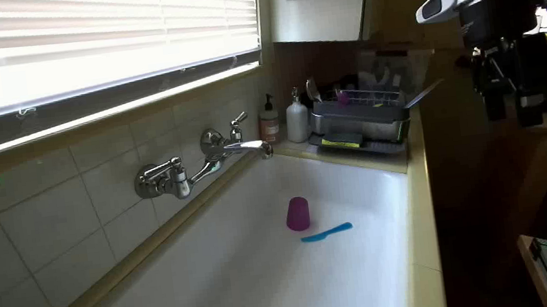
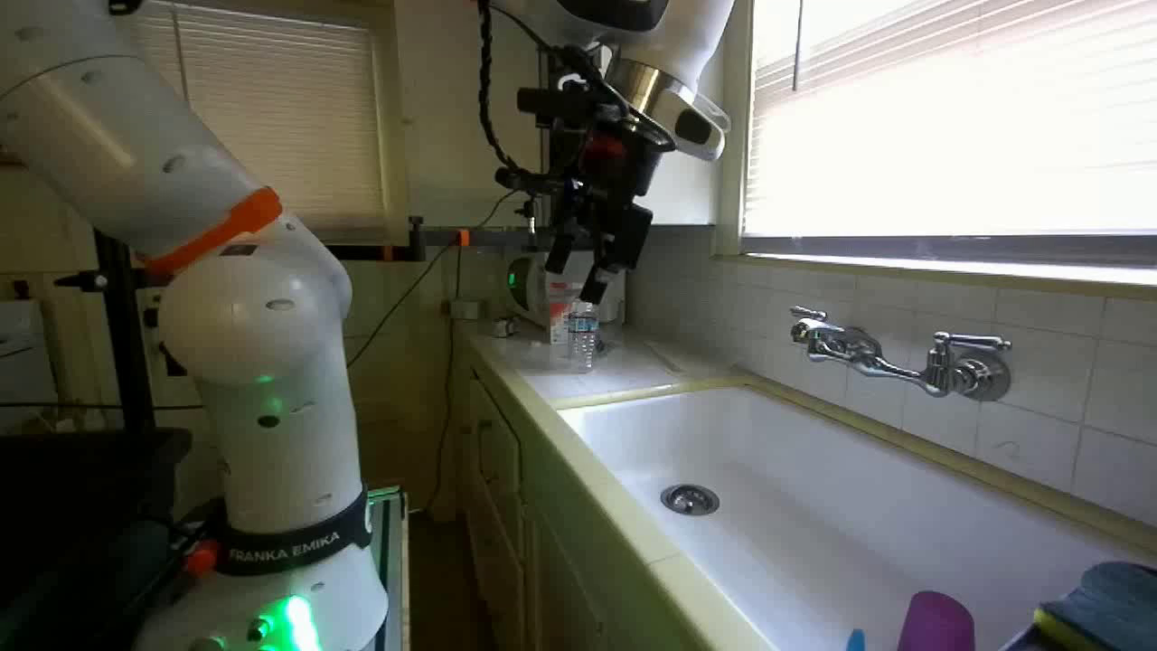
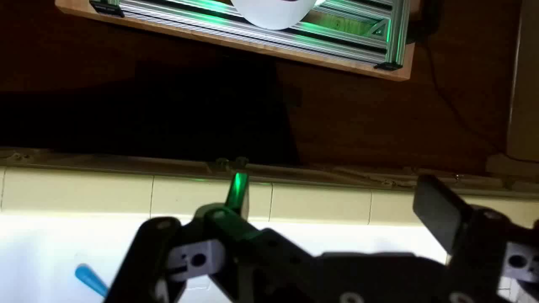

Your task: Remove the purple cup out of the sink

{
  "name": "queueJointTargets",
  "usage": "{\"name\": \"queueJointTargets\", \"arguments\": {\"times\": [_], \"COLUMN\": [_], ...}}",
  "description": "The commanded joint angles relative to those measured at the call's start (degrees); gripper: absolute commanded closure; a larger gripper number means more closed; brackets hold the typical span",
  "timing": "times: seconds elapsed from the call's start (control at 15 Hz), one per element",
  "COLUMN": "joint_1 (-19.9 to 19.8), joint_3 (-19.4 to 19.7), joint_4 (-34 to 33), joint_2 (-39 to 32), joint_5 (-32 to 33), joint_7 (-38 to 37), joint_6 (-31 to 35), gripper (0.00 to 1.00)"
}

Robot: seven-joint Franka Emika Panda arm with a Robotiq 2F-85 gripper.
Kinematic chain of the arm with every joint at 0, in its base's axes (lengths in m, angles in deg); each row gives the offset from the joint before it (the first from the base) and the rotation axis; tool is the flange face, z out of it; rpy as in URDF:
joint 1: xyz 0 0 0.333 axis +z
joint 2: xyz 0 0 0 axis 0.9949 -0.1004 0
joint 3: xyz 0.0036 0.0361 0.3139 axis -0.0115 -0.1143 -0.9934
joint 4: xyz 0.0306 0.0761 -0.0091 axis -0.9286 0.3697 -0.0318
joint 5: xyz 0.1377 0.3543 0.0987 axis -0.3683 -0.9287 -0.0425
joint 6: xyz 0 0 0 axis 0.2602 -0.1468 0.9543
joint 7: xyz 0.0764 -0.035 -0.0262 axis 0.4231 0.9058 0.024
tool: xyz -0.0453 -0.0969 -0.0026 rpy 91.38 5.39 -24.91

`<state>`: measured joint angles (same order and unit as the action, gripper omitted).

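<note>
The purple cup [image 1: 298, 214] rests on the floor of the white sink [image 1: 236, 281]. I cannot tell whether it stands upside down or lies on its side. It also shows at the bottom edge of an exterior view [image 2: 937, 626], partly cut off. My gripper [image 1: 512, 113] hangs high, well above the sink and apart from the cup. It also shows in an exterior view [image 2: 576, 276]. In the wrist view the fingers [image 3: 337, 202] are wide apart with nothing between them, with the sink's yellow front rim seen past them. The cup is out of the wrist view.
A blue knife [image 1: 327, 232] lies beside the cup. A chrome faucet [image 1: 247, 147] juts over the sink from the tiled wall. A dish rack [image 1: 359, 118], a sponge [image 1: 341, 141] and soap bottles [image 1: 298, 122] stand at one end. A water bottle [image 2: 583, 339] stands on the opposite counter.
</note>
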<state>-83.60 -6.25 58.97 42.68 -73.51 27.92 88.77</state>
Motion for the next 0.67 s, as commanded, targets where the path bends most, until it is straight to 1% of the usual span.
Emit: {"name": "queueJointTargets", "arguments": {"times": [0.0, 0.53, 0.6], "joint_1": [-0.8, -0.8, -2.6], "joint_3": [-0.7, -0.7, -0.4], "joint_4": [-0.1, -0.1, -0.4], "joint_2": [-0.1, -0.1, -1.8], "joint_5": [-0.3, -0.3, -0.1], "joint_7": [0.4, 0.4, -3.0], "joint_6": [-0.1, -0.1, 2.5], "gripper": [0.0, 0.0, 0.0]}}
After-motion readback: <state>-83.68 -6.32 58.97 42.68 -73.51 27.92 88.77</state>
